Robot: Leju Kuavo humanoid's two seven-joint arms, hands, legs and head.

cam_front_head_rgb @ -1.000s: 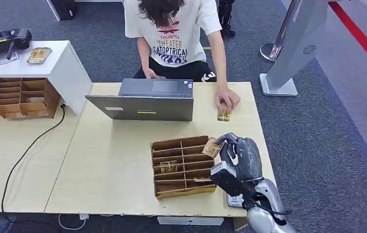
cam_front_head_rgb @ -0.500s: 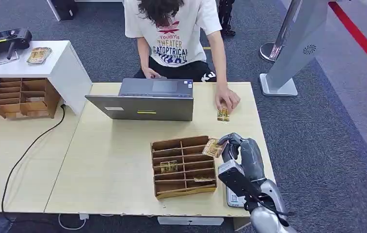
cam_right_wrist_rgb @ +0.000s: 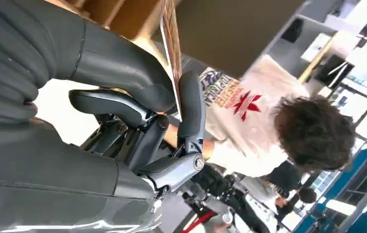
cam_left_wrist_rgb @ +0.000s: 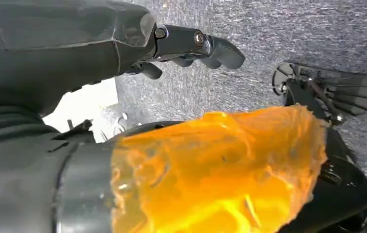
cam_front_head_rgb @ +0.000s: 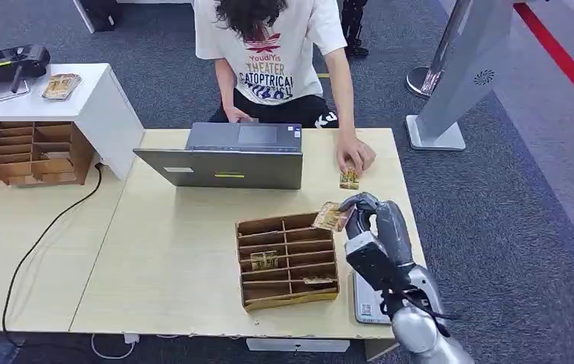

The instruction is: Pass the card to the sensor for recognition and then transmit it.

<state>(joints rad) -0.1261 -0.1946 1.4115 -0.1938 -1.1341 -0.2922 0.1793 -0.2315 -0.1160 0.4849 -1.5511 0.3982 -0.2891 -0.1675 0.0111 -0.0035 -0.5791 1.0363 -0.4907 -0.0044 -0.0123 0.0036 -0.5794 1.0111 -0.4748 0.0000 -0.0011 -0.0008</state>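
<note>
- Pinching the card (cam_front_head_rgb: 332,217) between thumb and finger, the right hand (cam_front_head_rgb: 374,227) holds it above the wooden tray's (cam_front_head_rgb: 287,262) far right corner.
- Right wrist view shows the card (cam_right_wrist_rgb: 171,53) edge-on.
- Left hand (cam_left_wrist_rgb: 186,46) hangs over carpet, fingers stretched out, holding nothing.

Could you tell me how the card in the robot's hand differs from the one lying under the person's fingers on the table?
The held card is off the table, pinched in the right hand above the corner of the divided box; the table card lies flat on the desk. The held card is tilted, the table card level. A person's hand touches the table card. Both look golden brown and alike in size.
</note>
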